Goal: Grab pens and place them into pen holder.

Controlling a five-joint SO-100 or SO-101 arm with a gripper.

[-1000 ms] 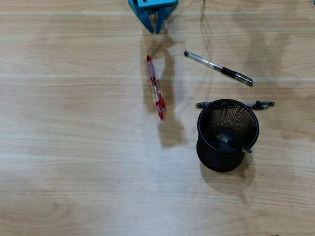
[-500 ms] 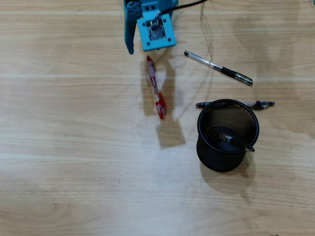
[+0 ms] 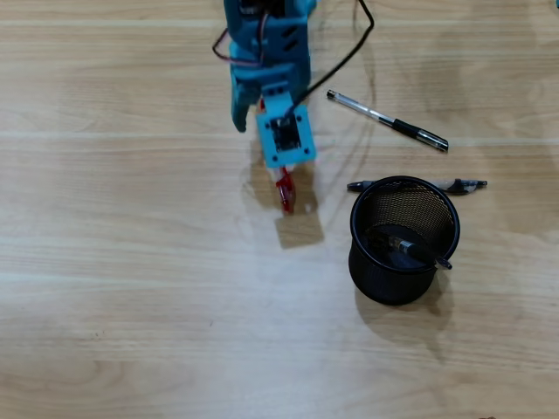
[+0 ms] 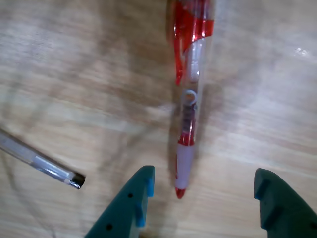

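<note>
The tool hangs right over the red-and-clear pen, its two teal fingers spread wide with nothing between them but that pen's tip. In the wrist view the pen runs straight away from the tool, its pale grip and red point nearest, sitting in the gap a little closer to the left finger than to the right one. The long axis lies along the line of approach, so the fingers stand one on each side of the barrel, which looks like the right set for a pinch across it. My read is that the tool needs only to drop and close, perhaps with a small nudge to centre the pen.

From above, the arm covers most of that pen; only its red end pokes out below the tool, pointing down the surface.

Further on, to the right of the red pen, stands the pen holder, upright, with one dark pen already leaning inside. Just behind the holder's far rim lies a dark grey-black pen, crosswise and partly hidden by the cup. Beyond that, well apart from the holder, the clear stick pen lies slanted, black cap toward the right. Its near end also shows at the left of the wrist view.
</note>
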